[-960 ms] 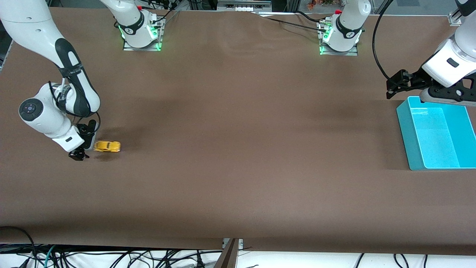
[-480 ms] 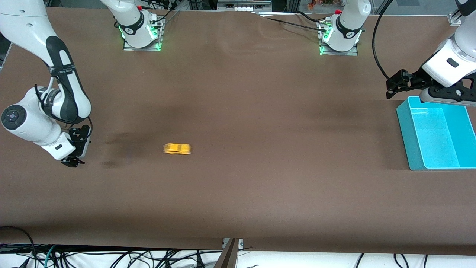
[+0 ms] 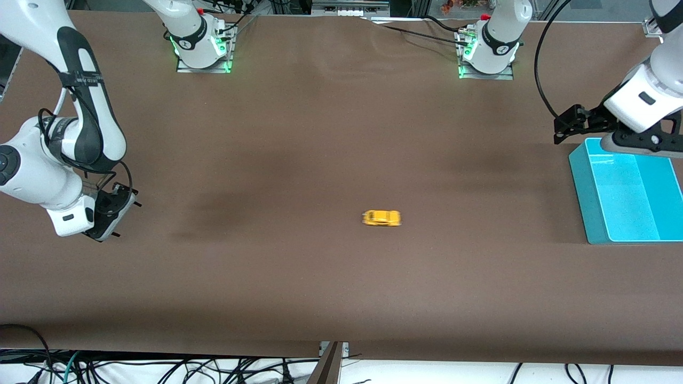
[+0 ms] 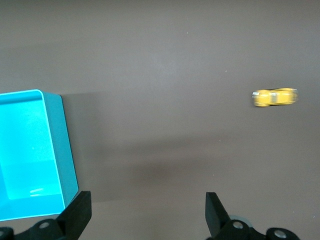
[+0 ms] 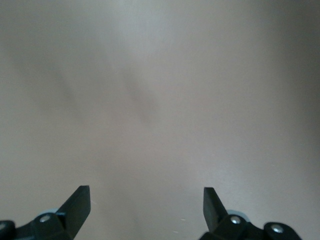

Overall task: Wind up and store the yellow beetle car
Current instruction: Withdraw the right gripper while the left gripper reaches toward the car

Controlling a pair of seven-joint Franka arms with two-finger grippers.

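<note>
Front view: yellow beetle car (image 3: 381,218) blurred mid-table, well apart from teal bin (image 3: 589,213). Light, slick, rolls easily; pinch across flanks. Left gripper (image 4: 147,212) spread, right gripper (image 5: 145,207) spread, both empty.

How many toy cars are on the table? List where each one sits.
1. The yellow beetle car is on the bare brown table near its middle, toward the left arm's end, apart from the blue bin. Neither gripper holds one.

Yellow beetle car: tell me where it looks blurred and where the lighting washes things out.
Front view: the yellow beetle car is streaked along its length. Left wrist view: it is smeared the same way, while the teal bin stays crisp. Right wrist view: the table looks pale, hazy and streaked, with no car in sight.
</note>
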